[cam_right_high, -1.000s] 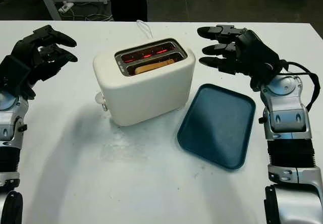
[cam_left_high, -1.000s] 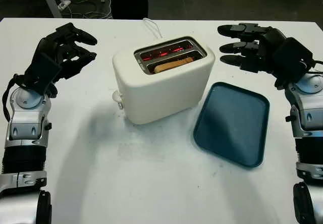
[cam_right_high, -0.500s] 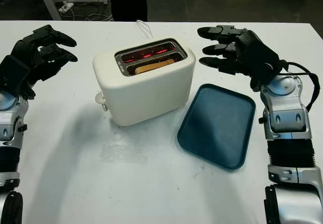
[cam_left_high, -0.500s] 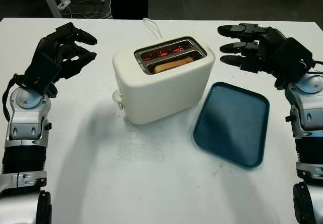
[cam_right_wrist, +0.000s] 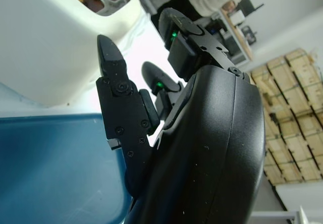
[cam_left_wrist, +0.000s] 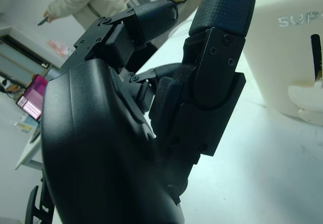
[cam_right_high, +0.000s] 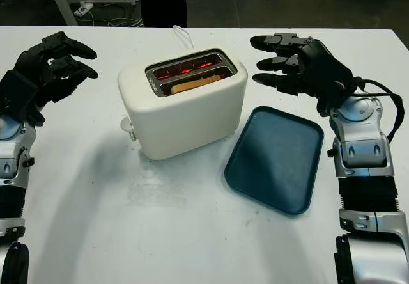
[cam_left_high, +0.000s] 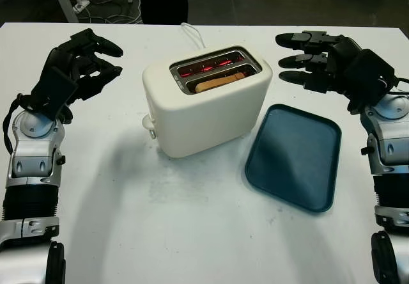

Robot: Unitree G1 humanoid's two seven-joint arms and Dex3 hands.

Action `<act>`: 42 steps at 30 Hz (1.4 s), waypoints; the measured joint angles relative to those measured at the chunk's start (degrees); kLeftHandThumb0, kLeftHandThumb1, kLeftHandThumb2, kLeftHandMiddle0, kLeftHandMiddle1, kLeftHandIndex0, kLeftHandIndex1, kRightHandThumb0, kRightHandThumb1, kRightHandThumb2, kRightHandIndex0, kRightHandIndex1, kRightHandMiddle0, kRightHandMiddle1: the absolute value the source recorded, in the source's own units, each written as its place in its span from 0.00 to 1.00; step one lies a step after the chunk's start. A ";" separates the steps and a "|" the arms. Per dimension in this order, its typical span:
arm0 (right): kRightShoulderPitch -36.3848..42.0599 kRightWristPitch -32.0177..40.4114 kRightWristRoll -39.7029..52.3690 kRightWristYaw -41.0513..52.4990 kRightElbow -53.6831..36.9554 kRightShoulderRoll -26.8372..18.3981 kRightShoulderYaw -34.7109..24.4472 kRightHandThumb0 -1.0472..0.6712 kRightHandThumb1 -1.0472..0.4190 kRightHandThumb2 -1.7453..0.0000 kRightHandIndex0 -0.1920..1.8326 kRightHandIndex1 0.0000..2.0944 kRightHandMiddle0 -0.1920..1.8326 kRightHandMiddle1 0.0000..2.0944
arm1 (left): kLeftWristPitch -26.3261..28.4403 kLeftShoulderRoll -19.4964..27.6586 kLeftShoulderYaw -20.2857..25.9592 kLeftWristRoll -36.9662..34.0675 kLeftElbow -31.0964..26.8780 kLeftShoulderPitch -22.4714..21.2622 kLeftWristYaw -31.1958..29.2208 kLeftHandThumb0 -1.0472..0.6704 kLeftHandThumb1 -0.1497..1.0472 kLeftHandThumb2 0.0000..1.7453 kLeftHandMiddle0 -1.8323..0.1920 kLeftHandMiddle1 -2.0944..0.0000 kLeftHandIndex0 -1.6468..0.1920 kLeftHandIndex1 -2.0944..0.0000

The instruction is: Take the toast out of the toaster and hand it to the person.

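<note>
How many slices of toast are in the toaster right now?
1 visible: a slice of toast in the toaster's nearer slot. The farther slot shows glowing red elements; a slice sunk low there may be hidden.

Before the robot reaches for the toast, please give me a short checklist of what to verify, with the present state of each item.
1. Toast reachable in the toaster: ok, it shows in the near slot.
2. Heating off: not ok, the far slot glows red.
3. Right hand free: ok, open, beside the toaster above the table.
4. Left hand free: ok, it holds nothing, fingers curled, on the toaster's other side.
5. Tray clear of the path: ok, it lies beside the toaster, not touching it.
6. Person ready to receive: cannot tell, someone in a light jacket stands just behind the table.
</note>
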 measured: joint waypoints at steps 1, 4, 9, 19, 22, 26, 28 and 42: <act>0.00 -0.02 0.04 0.00 0.11 0.00 -0.01 0.43 0.12 1.00 0.33 0.27 0.41 0.01 | 0.00 0.00 0.00 0.00 0.00 0.00 0.00 0.00 0.89 0.07 0.66 0.39 0.63 0.43; 0.00 -0.02 0.08 0.00 0.19 0.00 -0.01 0.44 0.12 1.00 0.33 0.27 0.41 0.01 | 0.00 0.00 0.00 0.00 0.00 0.00 0.00 0.00 0.89 0.07 0.66 0.39 0.63 0.43; 0.00 -0.65 0.08 0.00 0.25 0.00 -0.01 0.43 0.12 1.00 0.33 0.28 0.41 0.01 | 0.00 0.00 0.00 0.00 0.00 0.00 0.02 0.00 0.89 0.07 0.65 0.39 0.63 0.43; 0.00 -0.69 -0.20 -0.01 0.23 0.00 0.05 0.44 0.12 1.00 0.33 0.27 0.42 0.01 | -0.02 0.00 0.00 -0.02 0.01 0.00 0.01 0.00 0.89 0.06 0.65 0.39 0.63 0.44; 0.00 -0.98 -0.20 -0.01 0.23 0.00 0.05 0.44 0.12 1.00 0.33 0.27 0.41 0.00 | -0.14 0.00 0.00 -0.02 0.16 0.00 -0.02 0.00 0.89 0.07 0.66 0.39 0.63 0.44; 0.00 -0.98 -0.13 -0.01 0.26 0.01 0.05 0.43 0.12 1.00 0.33 0.28 0.42 0.01 | -0.14 0.00 0.00 -0.04 0.20 0.00 -0.02 0.00 0.89 0.06 0.65 0.39 0.63 0.44; 0.00 -1.11 -0.14 -0.02 0.28 0.01 0.05 0.43 0.12 1.00 0.33 0.28 0.42 0.01 | -0.14 0.00 0.00 -0.04 0.20 0.00 -0.02 0.00 0.89 0.06 0.65 0.39 0.62 0.44; -0.01 -1.96 -0.16 -0.07 0.83 0.08 0.06 0.43 0.12 1.00 0.33 0.28 0.42 0.00 | -0.53 0.00 0.00 -0.03 0.59 0.00 -0.02 0.00 0.89 0.07 0.66 0.39 0.63 0.44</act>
